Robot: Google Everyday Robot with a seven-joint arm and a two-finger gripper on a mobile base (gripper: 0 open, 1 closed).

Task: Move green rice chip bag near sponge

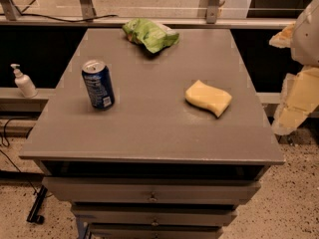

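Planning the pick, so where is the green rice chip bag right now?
In the camera view the green rice chip bag lies mid-width at the far edge of the table, beyond the sponge and blue can; the gripper hangs off its right edge.

The gripper point(294, 103) is hanging at the far right edge of the view, angling down and leftward, with the white arm point(309, 29) reaching in above it.
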